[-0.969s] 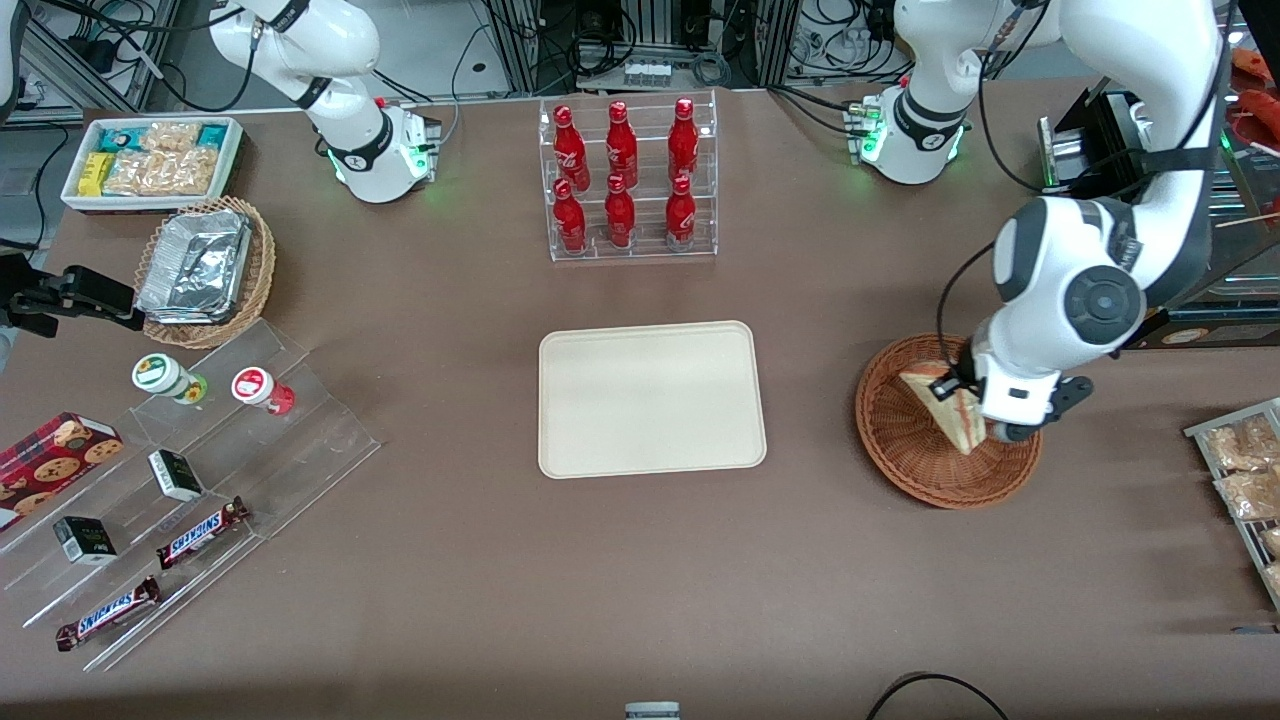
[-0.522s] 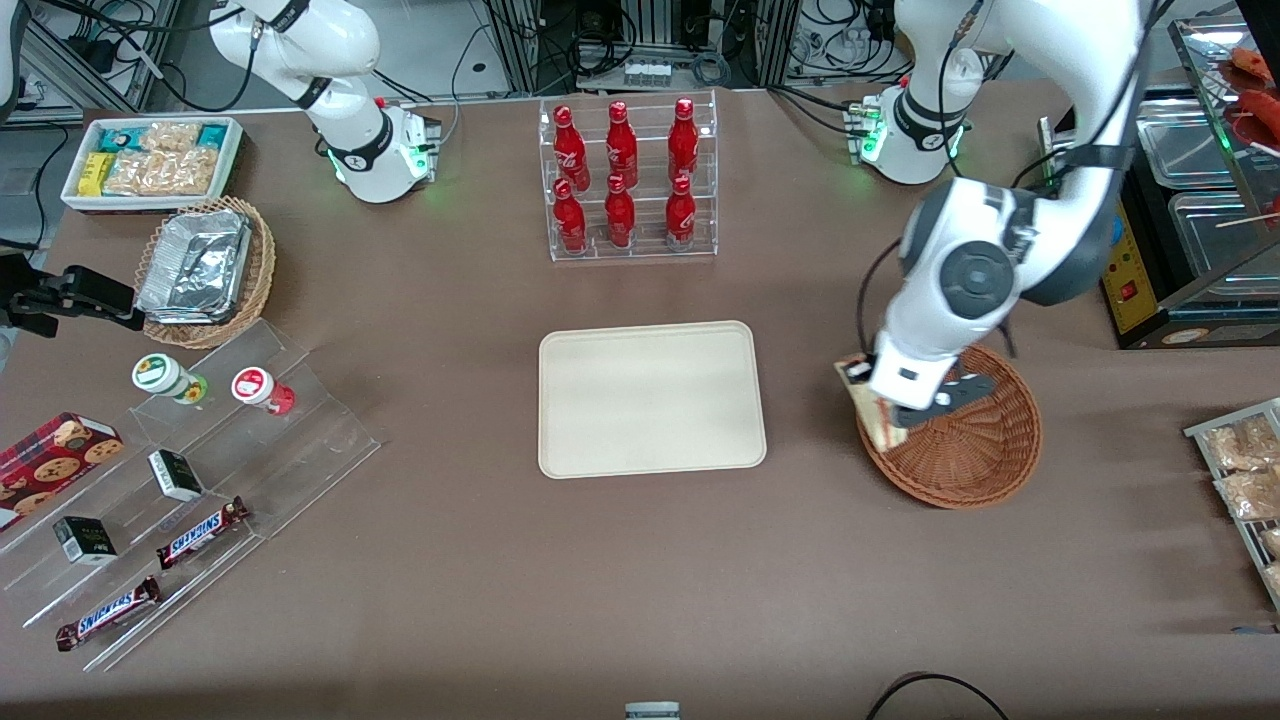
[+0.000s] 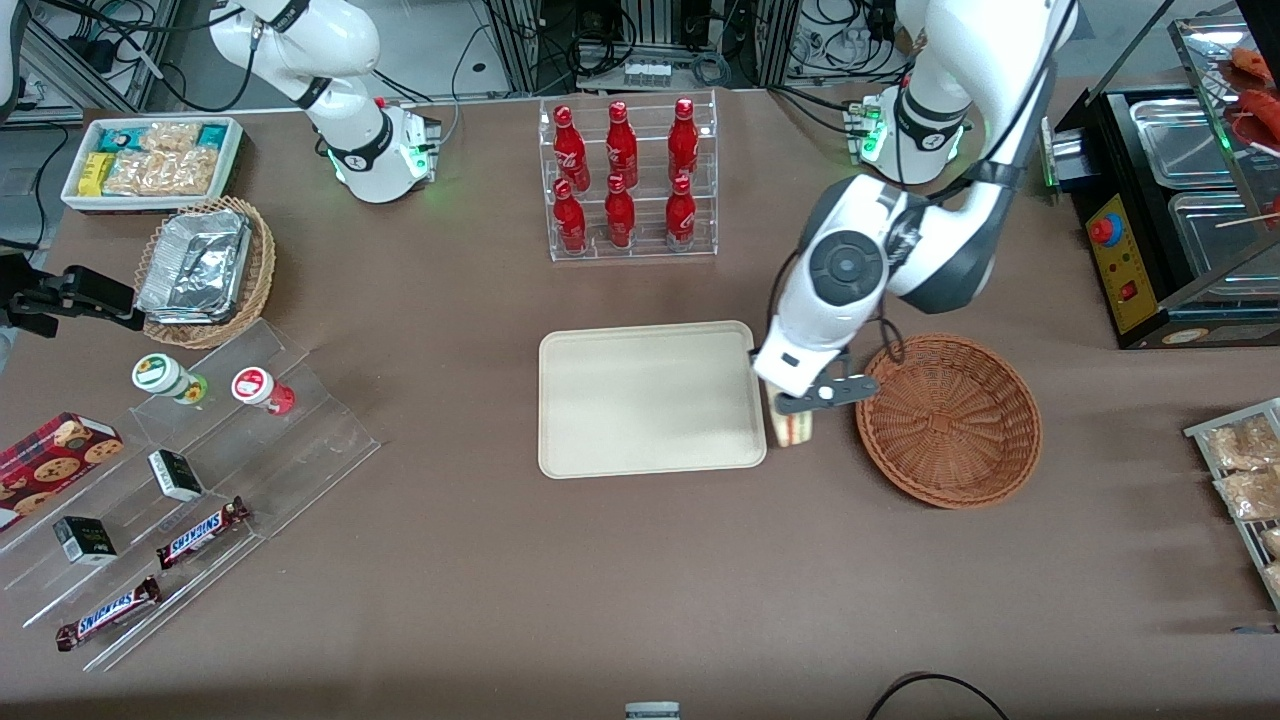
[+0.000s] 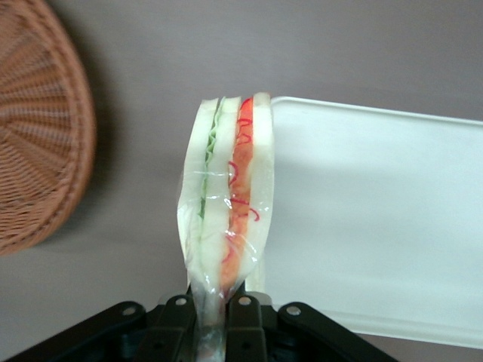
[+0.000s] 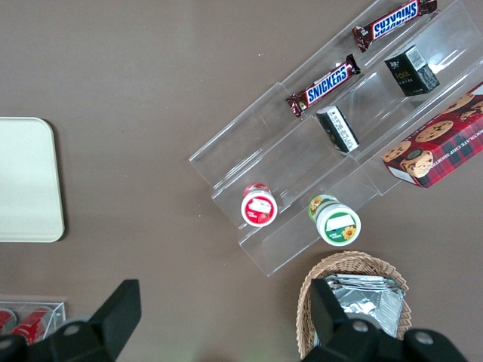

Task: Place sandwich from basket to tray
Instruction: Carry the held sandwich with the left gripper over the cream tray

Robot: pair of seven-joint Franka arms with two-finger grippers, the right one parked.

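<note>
While it hangs right of centre in the front view, the claw (image 3: 800, 405) is clamped tight on the wrapped end of the sandwich (image 3: 792, 428), fingers (image 4: 243, 317) pressed onto the plastic. That sandwich dangles clear of the counter (image 3: 640, 580), in the gap between the tray (image 3: 650, 398) and the basket (image 3: 948, 420), just beside the tray's edge, its red and green layers showing in the wrist view. At centre frame the tray carries nothing; right of it the basket holds nothing. Above the tray in the front view stands a rack of red bottles (image 3: 628, 180).
</note>
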